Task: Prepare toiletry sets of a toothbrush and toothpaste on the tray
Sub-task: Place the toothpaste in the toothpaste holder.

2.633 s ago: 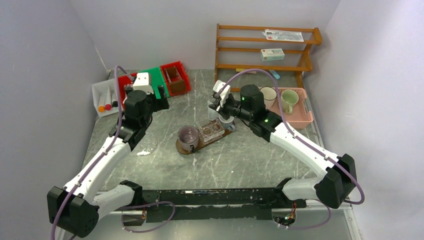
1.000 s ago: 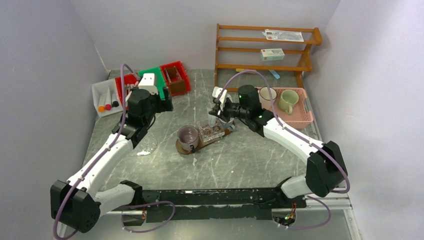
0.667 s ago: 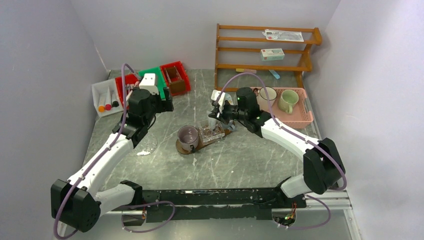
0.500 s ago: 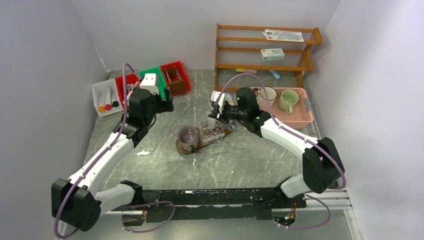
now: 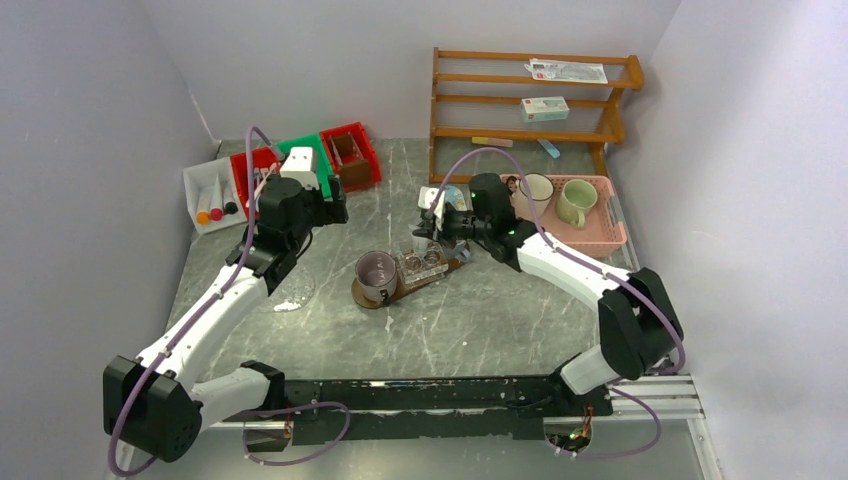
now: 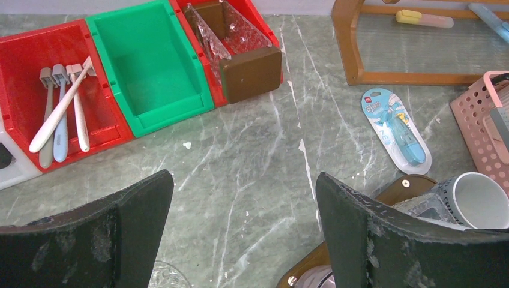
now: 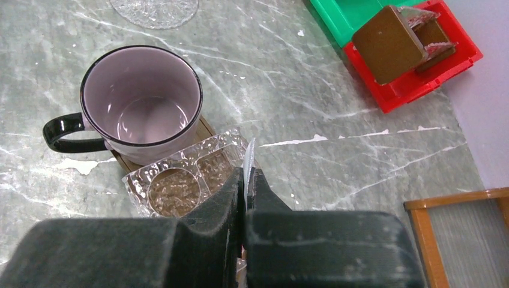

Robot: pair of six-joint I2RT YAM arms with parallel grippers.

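Note:
The dark brown tray (image 5: 372,297) lies mid-table. On it stand a lilac mug (image 7: 141,102) with a black handle and a clear plastic holder (image 7: 174,189); a white mug (image 6: 477,201) sits at the tray's far end. My right gripper (image 7: 246,174) hangs just over the holder, shut on a slim white thing (image 7: 248,157) seen edge-on; I cannot tell whether it is the toothbrush or the toothpaste. My left gripper (image 6: 243,180) hovers open and holds nothing, between the tray and the bins. Several white toothbrushes (image 6: 60,114) lie in a red bin (image 6: 24,54).
A green bin (image 6: 153,72) and a red bin with a brown box (image 6: 249,72) stand at the back left. A packaged blue item (image 6: 396,123) lies on the table. A pink basket (image 5: 600,235) with mugs, a wooden shelf (image 5: 530,132) and a glass dish (image 5: 288,298) are nearby.
The right arm has shifted its wrist slightly left and lower over the clear holder, still gripping the white thing. The left arm has hardly moved.

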